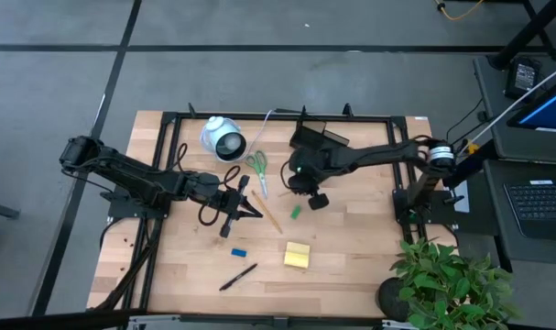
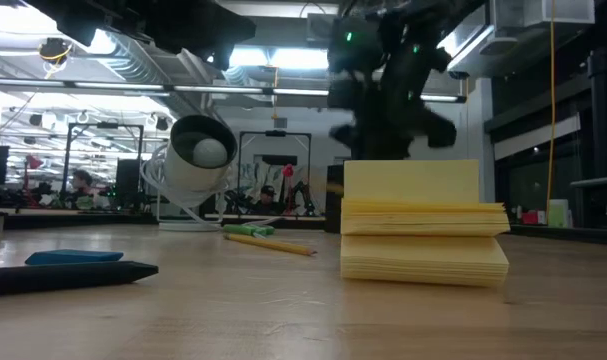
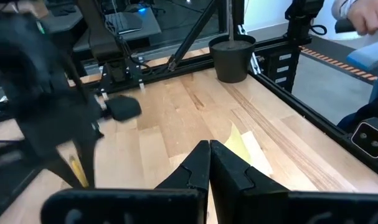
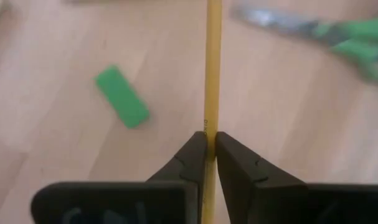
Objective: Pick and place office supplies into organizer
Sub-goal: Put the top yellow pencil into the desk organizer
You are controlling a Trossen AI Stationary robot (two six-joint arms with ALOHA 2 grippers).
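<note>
My right gripper (image 4: pixel 208 140) hovers over the table's middle (image 1: pixel 307 188) and is shut on a yellow pencil (image 4: pixel 212 68). Under it lie a green eraser (image 4: pixel 121 97) and the green-handled scissors (image 1: pixel 256 170). My left gripper (image 3: pixel 208 149) is shut and empty, well above the table (image 1: pixel 248 209) beside a second pencil (image 1: pixel 268 215) that lies flat. A yellow sticky pad (image 1: pixel 297 255), a blue eraser (image 1: pixel 239 250) and a black pen (image 1: pixel 238 276) rest nearer the near edge. The black organizer (image 1: pixel 314 137) sits at the far edge, partly under my right arm. My right gripper pinches the yellow pencil's shaft (image 4: pixel 211 124) between its two fingertips (image 4: pixel 192 155), coming from above. The pencil runs straight on past the fingers and out of the picture. It hangs clear of the wood in the right wrist view; its ends do not show.
A white round device (image 1: pixel 223 139) with a cable stands at the far edge, left of the scissors. A black plant pot (image 1: pixel 397 293) stands at the near right corner. A black frame (image 1: pixel 177 119) rings the table. Bare wood lies at the near left (image 1: pixel 168 275).
</note>
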